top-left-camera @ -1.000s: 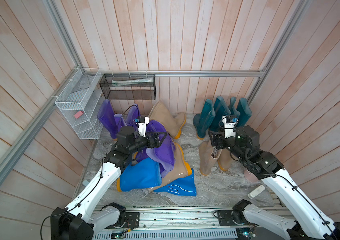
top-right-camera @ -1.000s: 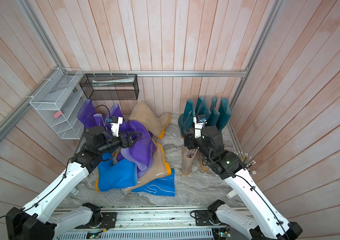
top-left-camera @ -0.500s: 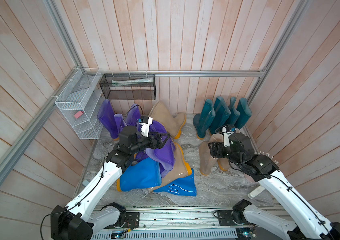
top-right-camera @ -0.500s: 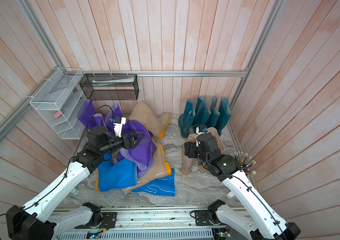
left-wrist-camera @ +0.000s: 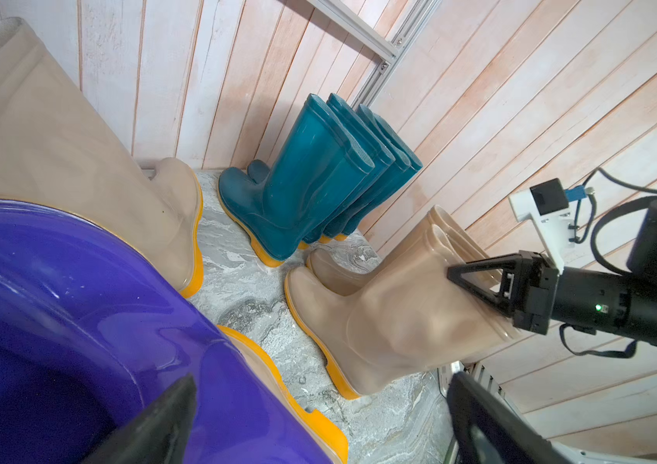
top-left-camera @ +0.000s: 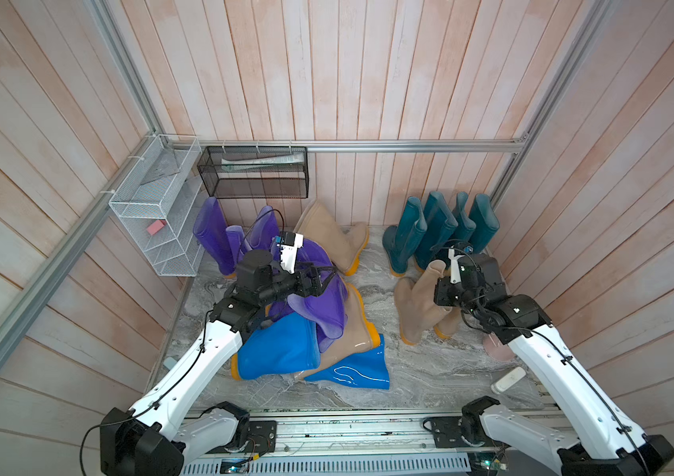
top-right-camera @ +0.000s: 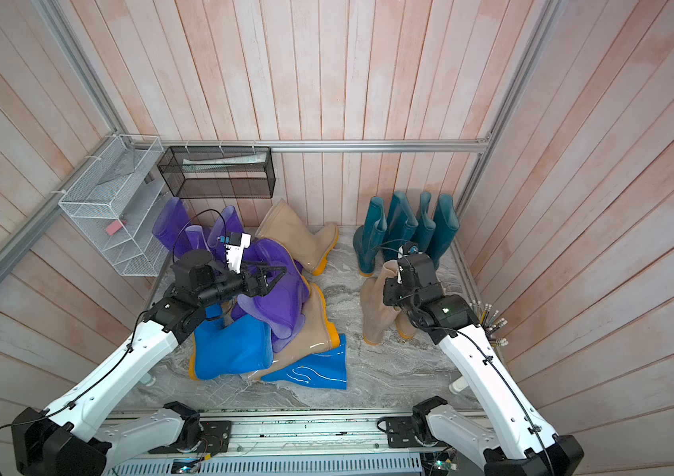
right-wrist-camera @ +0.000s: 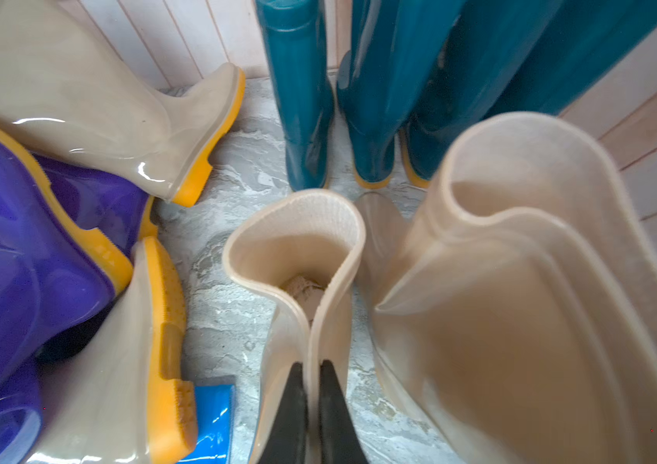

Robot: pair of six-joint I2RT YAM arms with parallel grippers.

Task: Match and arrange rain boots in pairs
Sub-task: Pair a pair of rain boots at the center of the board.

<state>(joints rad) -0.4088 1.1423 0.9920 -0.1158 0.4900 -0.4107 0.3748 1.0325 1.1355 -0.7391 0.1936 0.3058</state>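
right wrist view shows the right claw [right-wrist-camera: 314, 401] clenched on the shaft rim of an upright beige boot [right-wrist-camera: 302, 225]. its two black fingers [right-wrist-camera: 294, 413] pinch the soft wall flat between them. a second beige boot [right-wrist-camera: 520, 321] stands just beside it. in both top views this pair sits right of centre on the marbled desk [top-left-camera: 430, 379], soles down. behind the pair, four dark teal boots [top-left-camera: 436, 235] stand upright in a tight row against the back wall, at the upper right of the desk.

the left claw [top-left-camera: 324, 279] hangs released, jaws spread wide, over the heap of purple boots [top-left-camera: 319, 305] at centre left. whether it touches them i cannot tell. two bright blue boots [top-left-camera: 277, 350] lie on their sides at the lower edge of that heap. a lying beige boot [top-left-camera: 354, 329] is wedged between purple and blue, its orange sole turned to the right. a leaning beige boot [top-left-camera: 329, 235] rests against the back wall at upper centre. standing purple boots [top-left-camera: 211, 239] fill the upper left corner of the desk. above them, a white wire rack [top-left-camera: 141, 206] and a black mesh basket [top-left-camera: 253, 181] are fixed to the walls.
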